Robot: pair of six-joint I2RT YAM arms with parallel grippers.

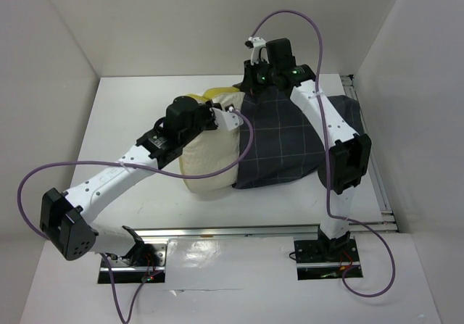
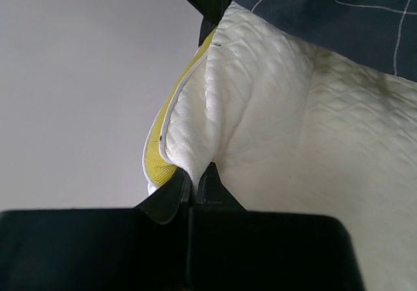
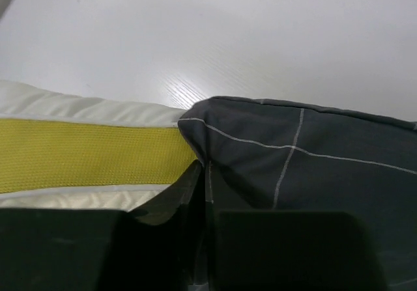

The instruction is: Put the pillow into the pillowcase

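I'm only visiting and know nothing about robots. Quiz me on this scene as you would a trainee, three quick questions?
1. True or false: the pillow is wholly inside the pillowcase.
2. What does the left gripper pinch? A: the pillow. B: the pillowcase. C: nothing.
3. Fill in: the right gripper is closed on the edge of the ____.

Key
1. False: a good part of its cream side lies bare on the table.
2. A.
3. pillowcase.
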